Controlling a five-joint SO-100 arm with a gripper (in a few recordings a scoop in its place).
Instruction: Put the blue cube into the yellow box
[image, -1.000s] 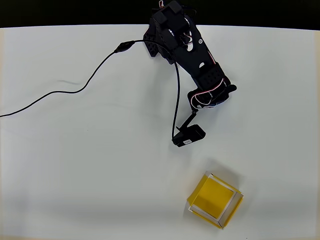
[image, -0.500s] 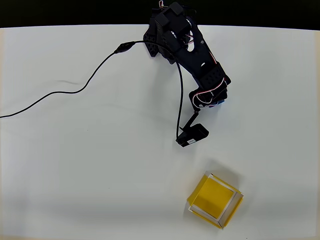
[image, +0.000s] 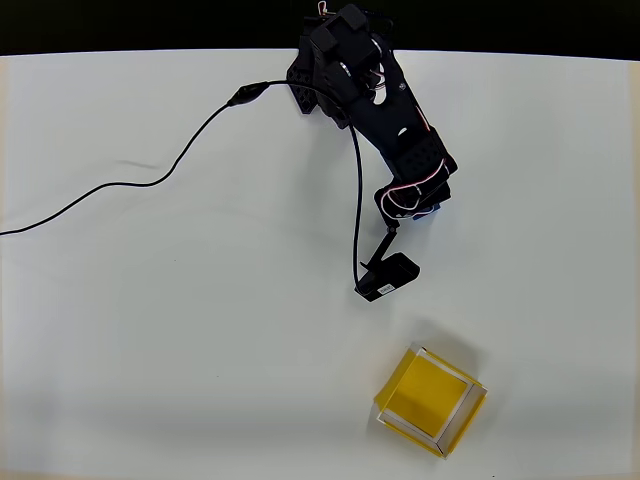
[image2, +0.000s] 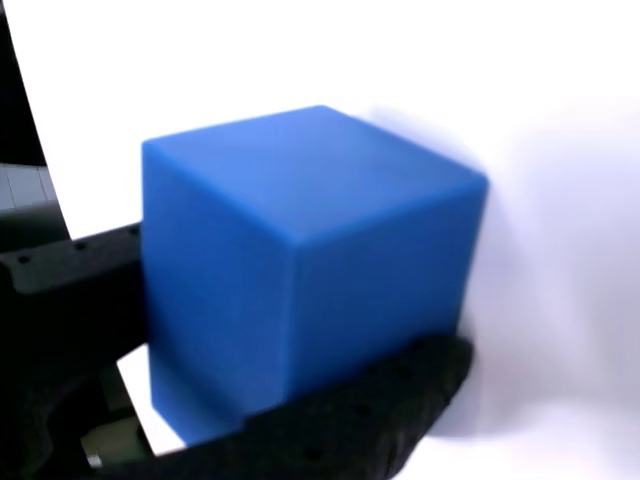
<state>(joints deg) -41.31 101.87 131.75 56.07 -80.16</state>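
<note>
In the wrist view the blue cube (image2: 300, 250) is large and close, clamped between my two black fingers (image2: 70, 280), one at its left face and one under its lower right edge. My gripper (image2: 300, 340) is shut on it, over the white table. From overhead, the black arm reaches from the table's far edge down to the right, and my gripper (image: 413, 205) sits under the wrist, so the cube is mostly hidden there. The yellow box (image: 430, 396) stands open-topped and turned like a diamond near the front right, well below the gripper.
A black cable (image: 150, 181) snakes across the left half of the white table (image: 200, 350) to the arm base (image: 335, 60). The black wrist camera module (image: 387, 276) hangs between gripper and box. The table's far edge meets a dark background.
The wrist has swung slightly inward and the camera module has slid a little down and right, toward the box. The box has stayed still.
</note>
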